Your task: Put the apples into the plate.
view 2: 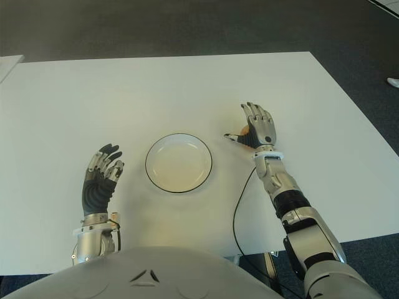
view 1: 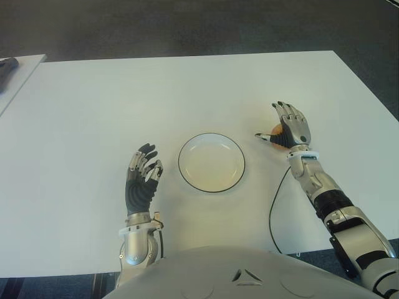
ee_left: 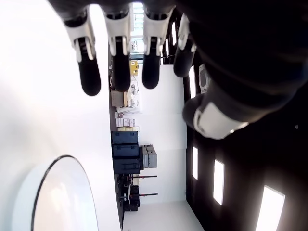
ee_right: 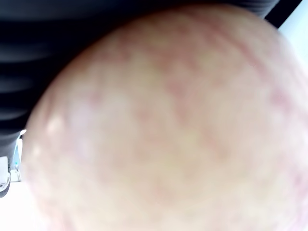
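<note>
A white plate with a dark rim [view 1: 181, 163] sits empty at the middle of the white table [view 1: 187, 93]. Right of it, a pale reddish-yellow apple [view 1: 275, 129] peeks out from under my right hand [view 1: 283, 124]. That hand covers the apple with straight, spread fingers and the thumb pointing toward the plate. The right wrist view is filled by the apple [ee_right: 154, 125] pressed close to the palm. My left hand [view 1: 144, 167] shows left of the plate, its fingers relaxed and holding nothing. The left wrist view catches the plate [ee_left: 53, 197] edge.
A black cable [view 1: 273, 205] runs from my right forearm across the table toward the front edge. A second white table [view 1: 22, 71] with a dark object [view 1: 7, 65] stands at the far left. Dark floor lies beyond the table's far and right edges.
</note>
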